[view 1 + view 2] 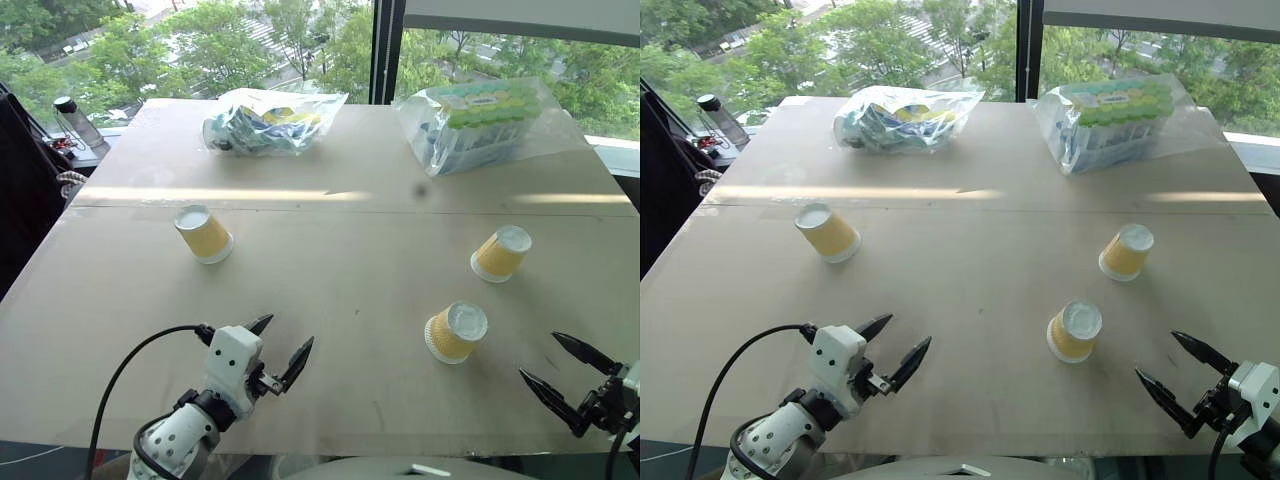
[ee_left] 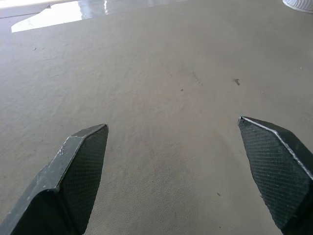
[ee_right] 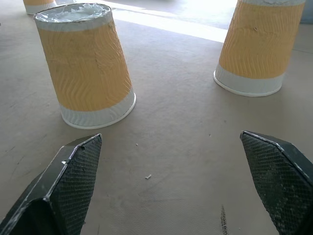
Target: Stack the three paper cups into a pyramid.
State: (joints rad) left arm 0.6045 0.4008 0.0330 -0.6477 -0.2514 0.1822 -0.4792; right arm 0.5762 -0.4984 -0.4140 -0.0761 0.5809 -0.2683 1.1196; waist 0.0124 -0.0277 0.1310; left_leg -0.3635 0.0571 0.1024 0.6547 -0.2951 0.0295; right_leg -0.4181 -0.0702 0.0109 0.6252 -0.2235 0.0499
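Nothing of the pyramid is built yet. All three paper cups stand upside down and well apart on the tabletop (image 1: 330, 300), white bases up, none touching another. Taking the tabletop in the head view as a clock face, the left cup (image 1: 204, 233) sits at about 10 o'clock, the far right cup (image 1: 500, 253) at about 3 o'clock, and the near right cup (image 1: 456, 332) at about 5 o'clock, nearer the robot. In the right wrist view the near right cup (image 3: 85, 63) and the far right cup (image 3: 259, 46) stand ahead of that claw, with bare tabletop between them.

The left claw (image 1: 279, 347) hovers low over the near edge at about 7 o'clock, jaws spread wide and empty. The right claw (image 1: 566, 375) hangs at the near right corner, about 5 o'clock past the near right cup, also wide and holding nothing.

Judging by this, every step remains: two cups have to be brought side by side as a base, then the third set on top, bridging them. The near right cup looks the likeliest first pick for the right claw.

Two clear plastic bags lie at the far edge, one at 11 o'clock (image 1: 270, 120) and one at 1 o'clock (image 1: 480, 122). Their contents carry coloured printing, but it is too small to read, and the cups show no brand or lettering.
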